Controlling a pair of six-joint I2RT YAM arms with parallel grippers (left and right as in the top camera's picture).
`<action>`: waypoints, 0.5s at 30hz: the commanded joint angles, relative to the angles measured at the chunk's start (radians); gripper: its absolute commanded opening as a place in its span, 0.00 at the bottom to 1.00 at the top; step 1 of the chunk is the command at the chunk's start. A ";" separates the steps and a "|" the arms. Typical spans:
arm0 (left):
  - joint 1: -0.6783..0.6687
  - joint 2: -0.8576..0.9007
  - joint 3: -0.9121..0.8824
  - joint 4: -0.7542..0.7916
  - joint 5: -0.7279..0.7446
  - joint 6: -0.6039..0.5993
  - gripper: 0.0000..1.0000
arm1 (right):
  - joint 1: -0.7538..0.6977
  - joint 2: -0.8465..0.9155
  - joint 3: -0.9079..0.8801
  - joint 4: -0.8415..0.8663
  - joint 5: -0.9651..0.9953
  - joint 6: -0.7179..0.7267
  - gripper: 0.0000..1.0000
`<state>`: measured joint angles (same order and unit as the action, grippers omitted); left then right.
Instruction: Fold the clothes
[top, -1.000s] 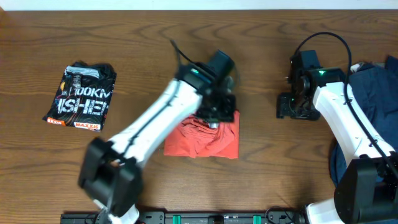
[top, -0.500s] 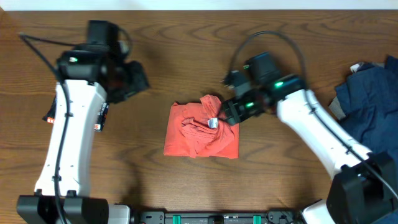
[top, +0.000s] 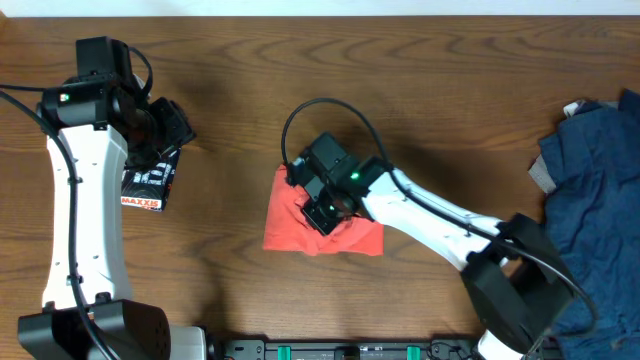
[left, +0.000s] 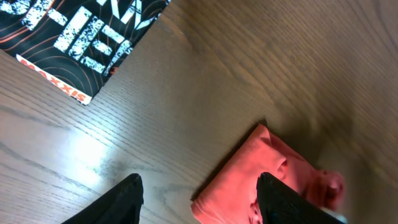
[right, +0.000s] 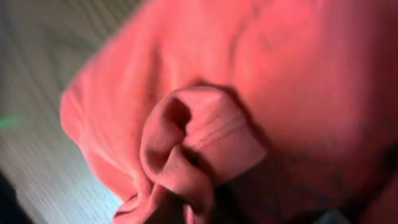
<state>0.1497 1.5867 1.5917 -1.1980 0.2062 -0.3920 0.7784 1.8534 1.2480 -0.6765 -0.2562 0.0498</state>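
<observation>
The coral-red T-shirt (top: 352, 238) lies as a folded bundle on the wooden table (top: 240, 60), directly under the right gripper (top: 326, 198), which is set down on the shirt's upper part. That wrist's view is blurred and filled with a bunched fold of red cloth, so I cannot tell whether the jaws are clamped on it. The left gripper (left: 199, 186) is partly open with nothing between its fingers and hangs just beside the black lettered T-shirt (top: 148, 186). A navy pile (top: 590, 180) sits well apart from both grippers, out past the right arm.
</observation>
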 joint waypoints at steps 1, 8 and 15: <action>0.004 0.000 -0.012 -0.003 -0.006 0.007 0.60 | -0.011 -0.040 0.020 -0.061 0.058 0.103 0.01; 0.004 0.000 -0.018 -0.028 -0.005 0.015 0.60 | -0.085 -0.175 0.021 -0.285 0.242 0.174 0.15; -0.006 0.000 -0.018 -0.082 -0.005 0.030 0.61 | -0.123 -0.166 -0.051 -0.399 0.366 0.225 0.25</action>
<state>0.1493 1.5867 1.5879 -1.2652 0.2058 -0.3851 0.6697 1.6791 1.2366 -1.0718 0.0132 0.2195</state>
